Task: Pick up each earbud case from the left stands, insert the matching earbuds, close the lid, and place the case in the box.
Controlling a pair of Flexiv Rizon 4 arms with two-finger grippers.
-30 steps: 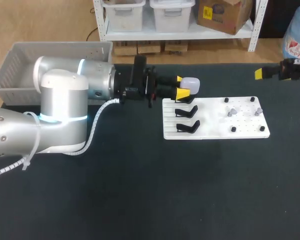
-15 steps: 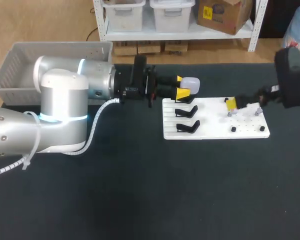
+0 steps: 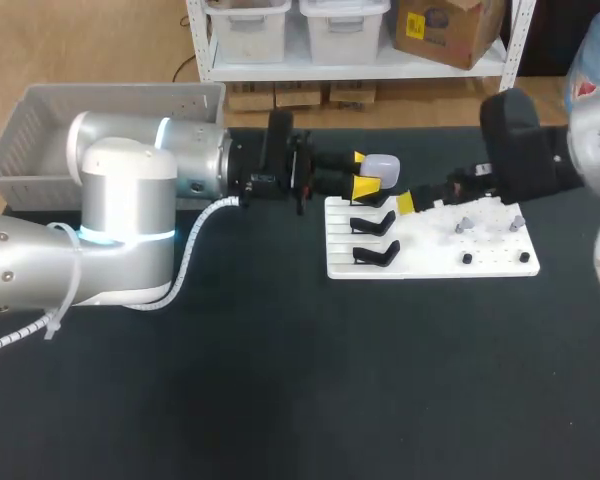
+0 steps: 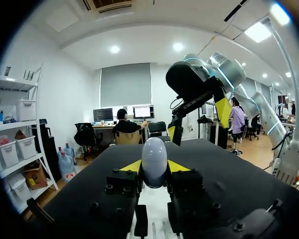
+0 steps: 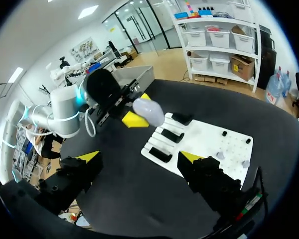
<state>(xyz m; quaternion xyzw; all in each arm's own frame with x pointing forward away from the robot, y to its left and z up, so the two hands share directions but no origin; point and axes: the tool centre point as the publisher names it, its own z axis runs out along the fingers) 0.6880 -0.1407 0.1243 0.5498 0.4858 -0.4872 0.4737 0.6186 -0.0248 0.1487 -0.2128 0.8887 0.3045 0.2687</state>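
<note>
We've got a big black table (image 3: 280, 400) under everything. Past its far edge at 12 o'clock sits a white shelf rack (image 3: 380, 68) with plastic bins (image 3: 248, 25), and a cardboard box (image 3: 445, 30) at 1 o'clock, all on a light wood floor (image 3: 80, 45). There are white walls (image 4: 65, 94), a grey blind (image 4: 125, 84) and round ceiling lights (image 4: 114, 49), which are on.

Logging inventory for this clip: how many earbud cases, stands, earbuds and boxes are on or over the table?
earbud case: 1
black stands: 3
earbuds: 2
box: 1
Total: 7
</note>
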